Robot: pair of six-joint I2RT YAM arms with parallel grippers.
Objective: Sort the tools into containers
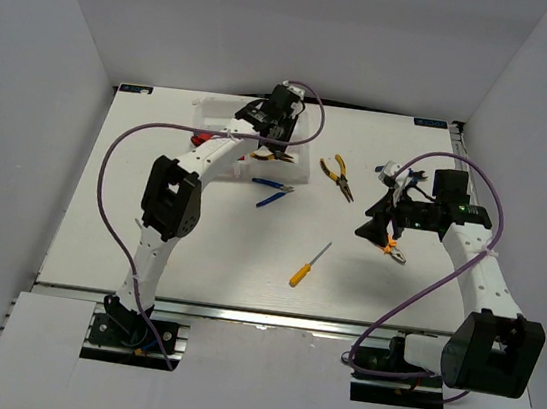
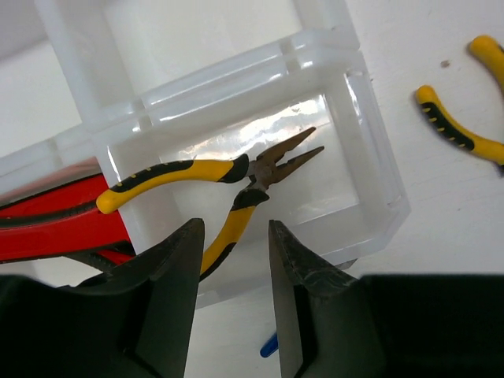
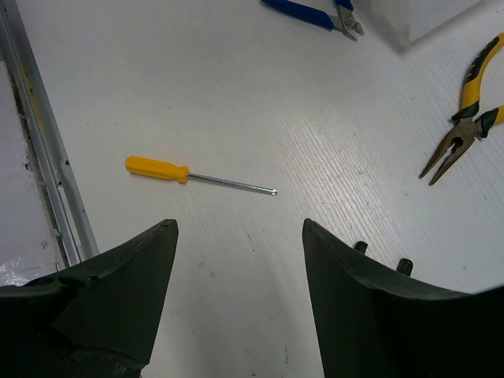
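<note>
The white translucent tray [image 1: 226, 123] stands at the back left. My left gripper [image 1: 283, 115] hovers over it, open and empty [image 2: 232, 236]. Below it, yellow-and-black pliers [image 2: 236, 177] lie in a corner compartment [image 2: 370, 157]. A red-and-black tool [image 2: 47, 220] lies in the neighbouring compartment. My right gripper [image 1: 380, 224] is open and empty above the table [image 3: 240, 228]. A yellow-handled screwdriver [image 3: 197, 175] lies just ahead of it, also in the top view [image 1: 308, 265]. Blue-handled pliers [image 1: 270, 190] and a second pair of yellow pliers [image 1: 338, 176] lie on the table beside the tray.
Small orange-handled pliers [image 1: 394, 249] lie on the table just under my right arm. The blue pliers [image 3: 315, 14] and yellow pliers [image 3: 465, 118] show at the far edge of the right wrist view. A metal rail [image 3: 43, 157] runs along the table's near edge.
</note>
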